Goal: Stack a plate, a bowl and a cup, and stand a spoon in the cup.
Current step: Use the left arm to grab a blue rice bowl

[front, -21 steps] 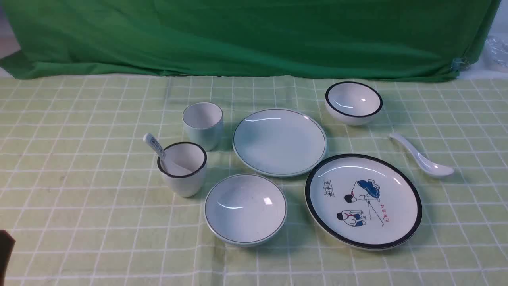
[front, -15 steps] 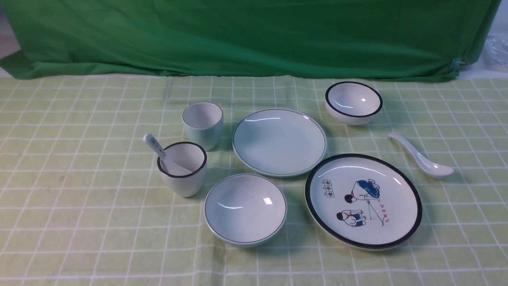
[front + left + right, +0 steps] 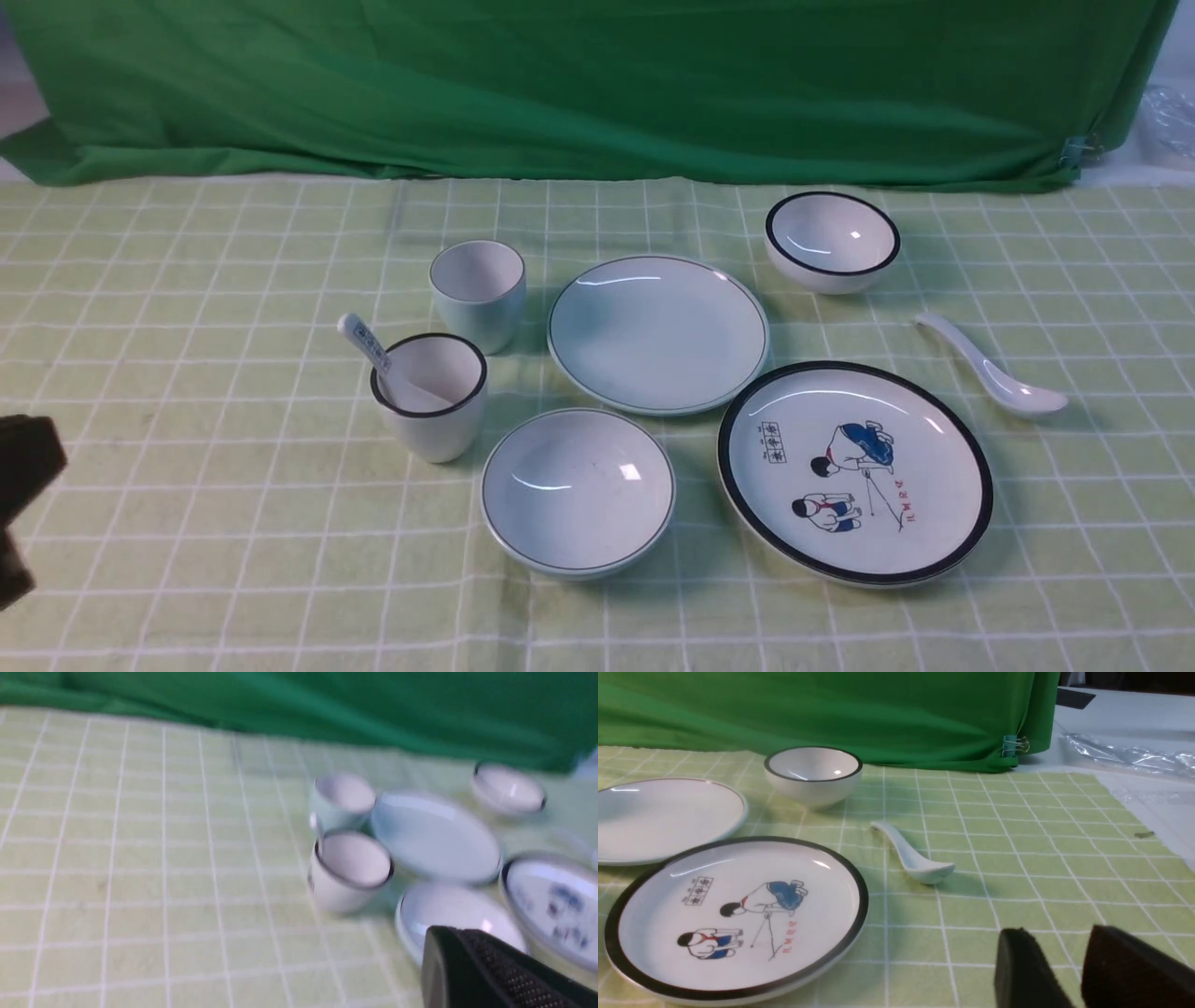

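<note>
Spoon [image 3: 991, 373] lies diagonally, handle pointing far-left toward the black-rimmed bowl [image 3: 831, 278].

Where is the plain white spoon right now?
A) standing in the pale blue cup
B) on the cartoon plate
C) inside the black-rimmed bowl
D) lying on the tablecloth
D: the spoon lies flat on the tablecloth, to the right of the cartoon plate, touching no dish.

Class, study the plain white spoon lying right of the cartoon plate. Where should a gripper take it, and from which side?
Take the spoon by its narrow handle, midway, coming down from above, jaws across it. It lies flat, bowl up, and the handle is its slimmest part.
</note>
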